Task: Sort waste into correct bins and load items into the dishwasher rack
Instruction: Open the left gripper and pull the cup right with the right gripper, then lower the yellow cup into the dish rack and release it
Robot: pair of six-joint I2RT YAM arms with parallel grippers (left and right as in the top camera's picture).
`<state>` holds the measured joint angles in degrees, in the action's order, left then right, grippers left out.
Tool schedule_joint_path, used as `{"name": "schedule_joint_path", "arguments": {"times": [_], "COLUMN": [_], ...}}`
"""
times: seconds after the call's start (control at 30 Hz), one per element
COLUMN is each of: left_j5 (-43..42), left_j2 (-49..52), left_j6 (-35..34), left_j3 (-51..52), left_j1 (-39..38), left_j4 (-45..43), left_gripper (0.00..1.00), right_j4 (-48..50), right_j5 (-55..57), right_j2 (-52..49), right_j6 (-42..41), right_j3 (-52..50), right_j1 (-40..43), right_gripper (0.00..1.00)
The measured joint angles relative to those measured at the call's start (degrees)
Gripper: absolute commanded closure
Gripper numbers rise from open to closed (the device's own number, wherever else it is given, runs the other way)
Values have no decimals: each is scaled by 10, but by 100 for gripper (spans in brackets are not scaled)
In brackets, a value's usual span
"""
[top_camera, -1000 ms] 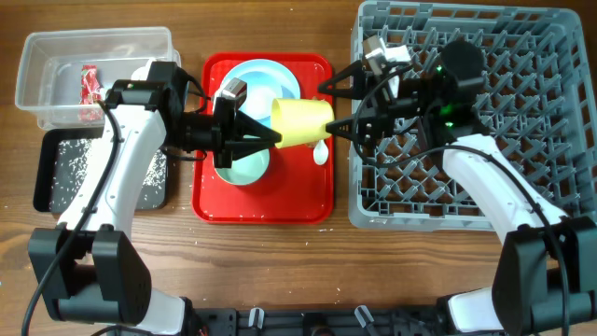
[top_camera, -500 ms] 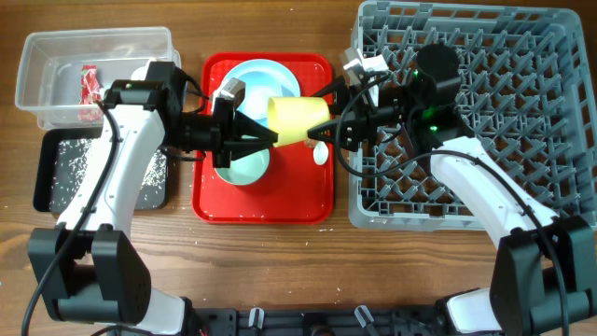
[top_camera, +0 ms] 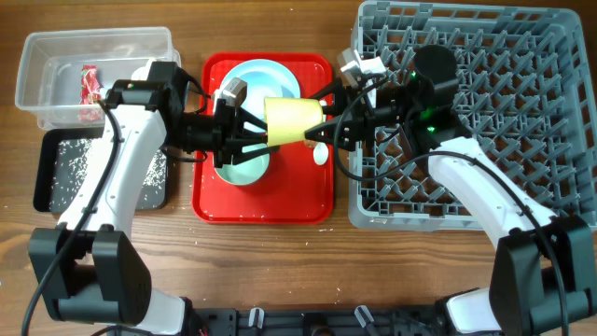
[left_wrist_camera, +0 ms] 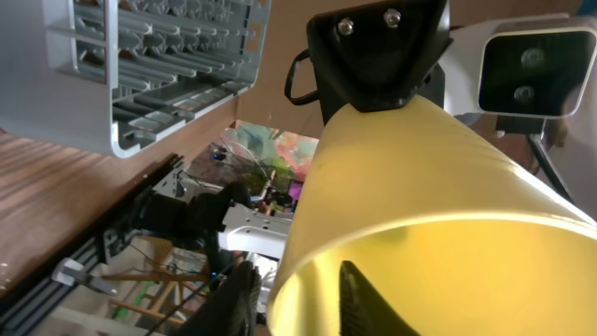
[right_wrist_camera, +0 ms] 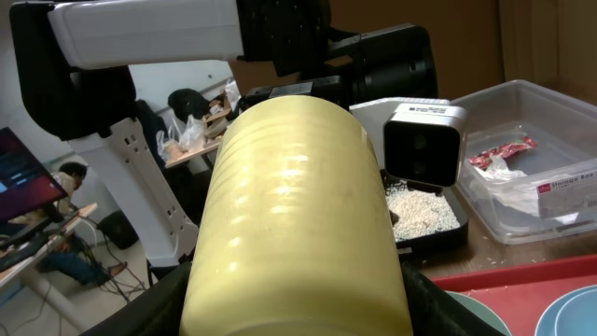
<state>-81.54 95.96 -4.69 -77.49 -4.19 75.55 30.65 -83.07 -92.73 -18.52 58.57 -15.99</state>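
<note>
Holding the yellow cup sideways over the red tray suits a pass between arms. My right gripper is clamped around its base end. My left gripper straddles the rim, jaws apart, so the cup can head for the rack.

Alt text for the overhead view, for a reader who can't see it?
A yellow cup hangs sideways above a red tray, gripped at one end by the right gripper while the left gripper stands open at its rim. A grey dishwasher rack sits on the right; a clear tub and a black tray sit on the left.
</note>
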Motion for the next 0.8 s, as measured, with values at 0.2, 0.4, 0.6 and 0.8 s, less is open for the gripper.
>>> {"name": "schedule_joint_path", "arguments": {"times": [0.2, 0.4, 0.6, 0.8], "left_j5": [-2, -1, 43, 206], "left_j2": [0, 0, 0, 0], "left_j6": [2, 2, 2, -5], "left_j3": [0, 0, 0, 0], "left_j1": [0, 0, 0, 0], "left_j4": [-1, -1, -32, -138], "left_gripper": [54, 52, 51, 48], "right_j4": [0, 0, 0, -46], "right_j5": [0, -16, 0, 55], "right_j2": [0, 0, 0, 0], "right_j6": [0, -17, -99, -158], "right_j3": [0, 0, 0, 0], "right_j1": [7, 84, 153, 156], "right_gripper": [46, 46, 51, 53]}}
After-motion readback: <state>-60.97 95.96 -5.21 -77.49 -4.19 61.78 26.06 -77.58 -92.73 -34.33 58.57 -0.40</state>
